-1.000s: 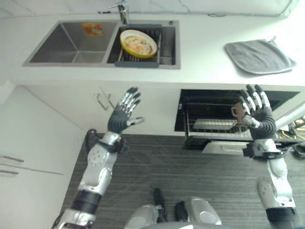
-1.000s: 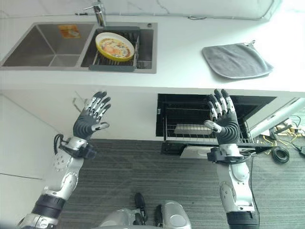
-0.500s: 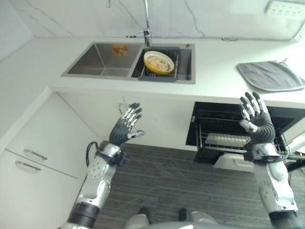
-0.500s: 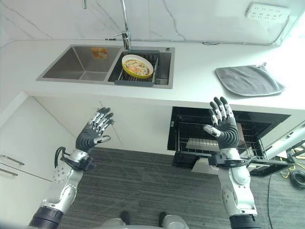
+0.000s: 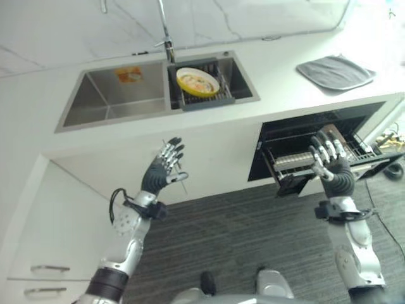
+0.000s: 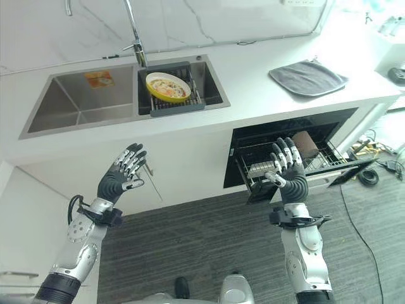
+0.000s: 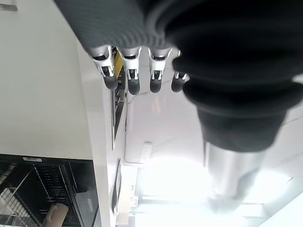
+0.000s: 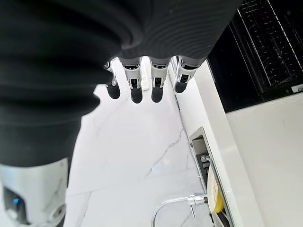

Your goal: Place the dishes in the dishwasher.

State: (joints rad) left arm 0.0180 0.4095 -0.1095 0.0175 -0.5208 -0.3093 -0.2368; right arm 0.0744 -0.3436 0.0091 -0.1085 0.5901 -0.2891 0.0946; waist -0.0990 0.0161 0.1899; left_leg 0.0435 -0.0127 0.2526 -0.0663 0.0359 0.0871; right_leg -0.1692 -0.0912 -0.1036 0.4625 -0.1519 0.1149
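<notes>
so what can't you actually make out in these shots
- Inside of the open black dishwasher: in the eye views the raised right hand covers part of its wire rack, and the depths are dark.
- Food pattern in the round yellow dish on the sink's dark rack: too small.
- Left hand: open, holding nothing.

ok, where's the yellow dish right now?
In the eye views the yellow dish rests on the dark rack in the sink's right basin, just below the tap, up and ahead of both raised hands.
</notes>
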